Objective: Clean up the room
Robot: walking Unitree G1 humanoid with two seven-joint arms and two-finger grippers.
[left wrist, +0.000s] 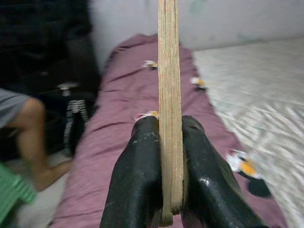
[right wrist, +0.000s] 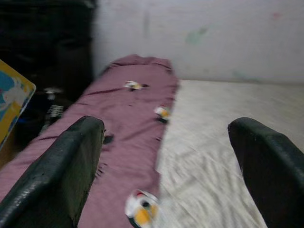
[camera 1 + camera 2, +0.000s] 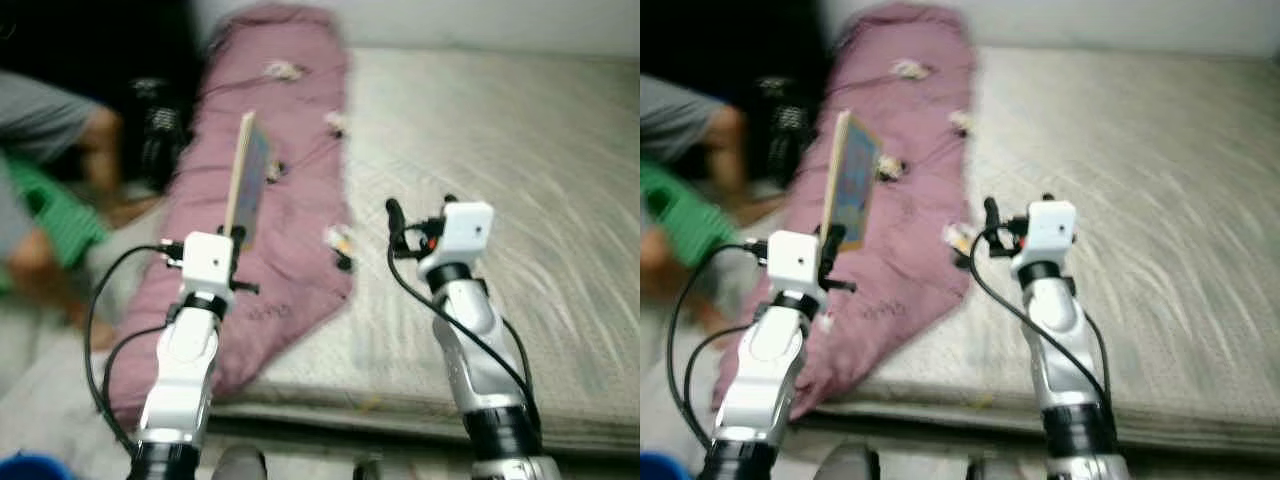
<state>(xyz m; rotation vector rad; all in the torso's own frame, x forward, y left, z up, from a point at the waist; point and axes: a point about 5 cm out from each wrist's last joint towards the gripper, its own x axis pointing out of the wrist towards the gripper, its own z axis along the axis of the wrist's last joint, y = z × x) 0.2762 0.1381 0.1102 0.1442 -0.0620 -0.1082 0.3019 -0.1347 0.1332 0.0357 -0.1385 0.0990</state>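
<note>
Left jaws (image 1: 166, 185) clamp board (image 3: 246, 178) | right jaws (image 2: 166, 166) apart

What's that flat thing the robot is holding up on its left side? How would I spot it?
Start at the bed, whose left side is covered by a long mauve blanket. Above that blanket the left gripper is shut on a thin board book, held upright on its edge. Unlike the blanket with its small white printed figures, it is flat, rectangular, tan-edged, with a colourful printed face.
</note>
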